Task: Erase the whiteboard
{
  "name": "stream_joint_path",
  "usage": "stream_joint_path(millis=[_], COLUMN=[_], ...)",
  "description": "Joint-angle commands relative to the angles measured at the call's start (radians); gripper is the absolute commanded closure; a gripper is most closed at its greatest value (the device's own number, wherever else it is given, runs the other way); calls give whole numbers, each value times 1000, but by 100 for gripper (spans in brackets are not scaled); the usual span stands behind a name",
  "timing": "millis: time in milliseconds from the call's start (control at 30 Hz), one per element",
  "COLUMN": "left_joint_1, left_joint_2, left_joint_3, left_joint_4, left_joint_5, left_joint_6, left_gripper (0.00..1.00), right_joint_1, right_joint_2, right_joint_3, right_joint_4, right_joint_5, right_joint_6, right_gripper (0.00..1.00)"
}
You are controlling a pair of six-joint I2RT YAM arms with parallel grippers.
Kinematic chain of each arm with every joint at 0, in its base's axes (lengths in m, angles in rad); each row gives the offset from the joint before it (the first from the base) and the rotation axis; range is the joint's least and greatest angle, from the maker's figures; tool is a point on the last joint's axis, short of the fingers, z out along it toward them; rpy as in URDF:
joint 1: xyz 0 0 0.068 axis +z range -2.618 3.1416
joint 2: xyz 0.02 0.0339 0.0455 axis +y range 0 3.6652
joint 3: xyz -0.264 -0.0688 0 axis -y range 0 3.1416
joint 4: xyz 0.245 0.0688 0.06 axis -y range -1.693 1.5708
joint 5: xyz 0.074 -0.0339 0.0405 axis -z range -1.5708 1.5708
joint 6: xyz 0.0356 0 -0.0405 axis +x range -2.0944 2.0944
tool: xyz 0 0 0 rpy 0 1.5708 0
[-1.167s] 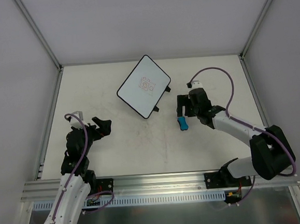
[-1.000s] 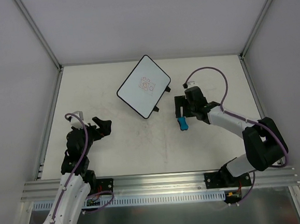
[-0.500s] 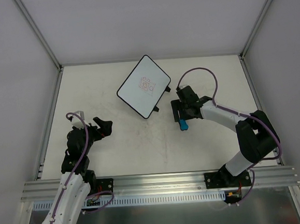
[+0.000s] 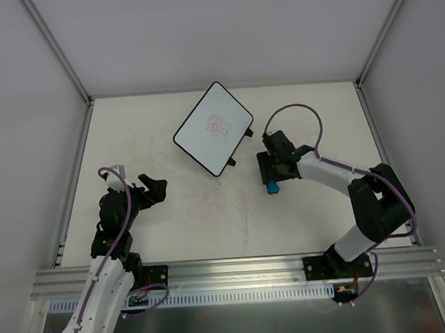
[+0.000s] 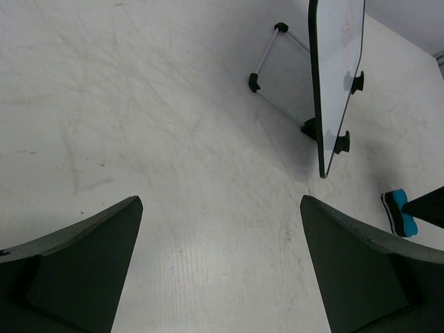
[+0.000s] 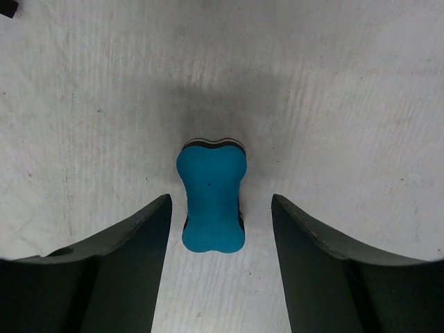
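Note:
The whiteboard (image 4: 213, 128) stands tilted on a small stand at the back middle of the table, a small red scribble on its face. It also shows edge-on in the left wrist view (image 5: 336, 69). A small blue eraser (image 4: 271, 184) lies flat on the table to the right of the board. My right gripper (image 4: 269, 175) hangs over it, open. In the right wrist view the eraser (image 6: 211, 198) lies between the two fingers without touching them. My left gripper (image 4: 156, 189) is open and empty at the near left, well away from the board.
The eraser also shows at the right edge of the left wrist view (image 5: 399, 212). The board's wire stand (image 5: 277, 69) with black feet sits behind it. Metal frame rails (image 4: 70, 194) border the table left and right.
My right gripper has moved left and down onto the eraser, its fingers now on either side of it. The left arm and the whiteboard have not moved.

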Motion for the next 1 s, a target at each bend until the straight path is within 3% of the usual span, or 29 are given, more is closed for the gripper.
stream_joint_path(millis=[0,800,967], left_joint_1=[2,2,2], left_joint_2=[8,45,44], left_joint_3=[15,23,23], left_joint_4=[41,49,49], left_joint_5=[27,27,28], left_joint_6=[15,15,15], left_gripper=[1,1,1], right_joint_1=[5,42,44], right_joint_2=[16,83,77], right_joint_3=[-2,23,24], right_joint_4=[13,10,10], right_joint_5=[-2,30,48], right_joint_6=[-10,36,32], right_gripper=[38,50,48])
